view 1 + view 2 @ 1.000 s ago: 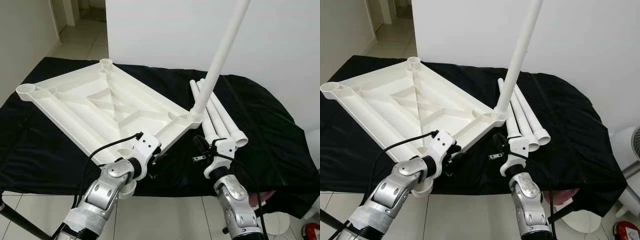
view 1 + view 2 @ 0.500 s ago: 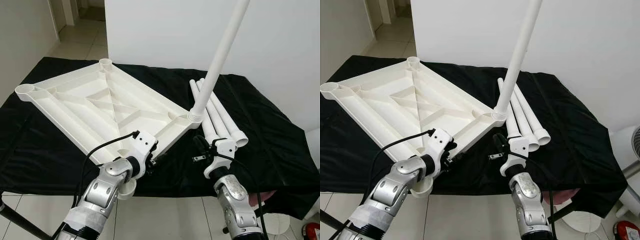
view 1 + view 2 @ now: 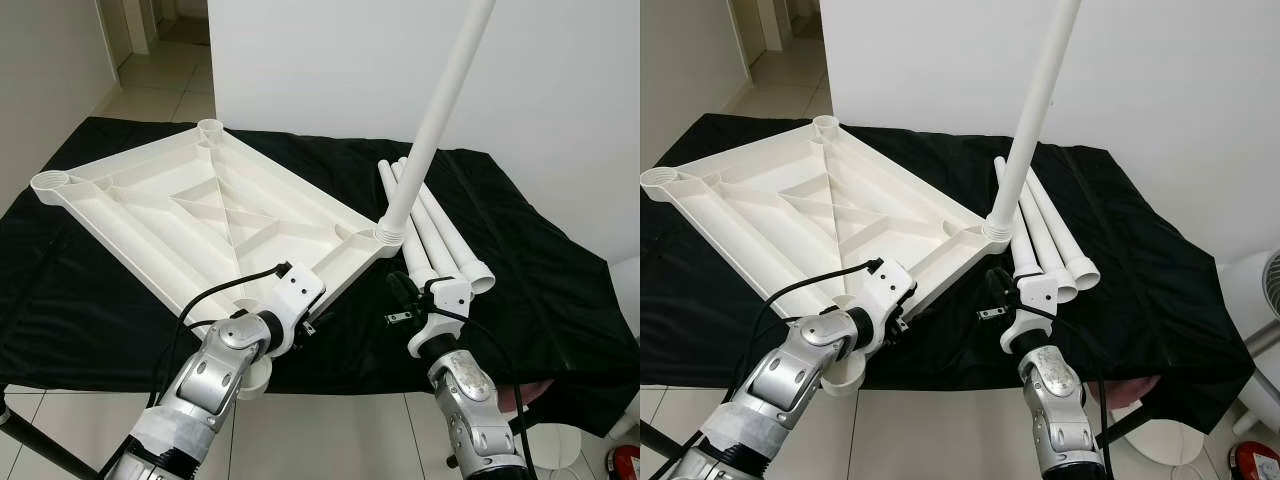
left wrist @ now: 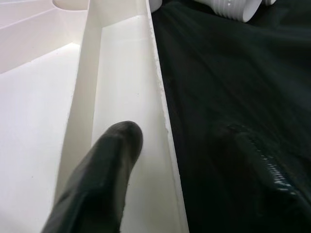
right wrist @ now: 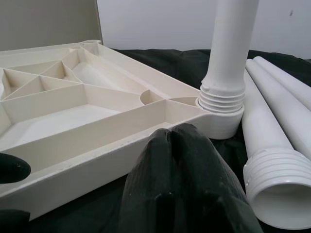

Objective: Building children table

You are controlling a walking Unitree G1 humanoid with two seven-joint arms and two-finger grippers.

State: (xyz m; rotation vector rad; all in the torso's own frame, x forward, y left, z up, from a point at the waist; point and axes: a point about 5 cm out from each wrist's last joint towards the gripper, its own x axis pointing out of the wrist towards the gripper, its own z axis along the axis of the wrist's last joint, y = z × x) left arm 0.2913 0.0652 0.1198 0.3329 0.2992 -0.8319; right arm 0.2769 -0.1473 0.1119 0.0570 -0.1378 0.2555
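Observation:
A white plastic tabletop (image 3: 200, 215) lies upside down on a black cloth. One white leg (image 3: 435, 120) stands in its near right corner socket (image 3: 390, 237), leaning slightly. Three loose legs (image 3: 445, 245) lie side by side just right of that corner. My left gripper (image 3: 308, 322) is at the tabletop's near edge. In the left wrist view it (image 4: 177, 131) is open, with the thin rim (image 4: 160, 107) between its fingers: one over the inner channel, one over the cloth. My right gripper (image 3: 396, 287) hangs shut and empty just before the socketed corner; its fingertips (image 5: 170, 133) point at it.
The black cloth (image 3: 560, 290) covers a low table, with white tiled floor (image 3: 330, 440) at its front. A white wall (image 3: 330, 60) stands close behind. A white fan (image 3: 1255, 300) and a red object (image 3: 1250, 462) are at the right, on the floor.
My left wrist has shifted a little to the right along the tabletop's near edge. The right arm, the tabletop and the legs have not moved.

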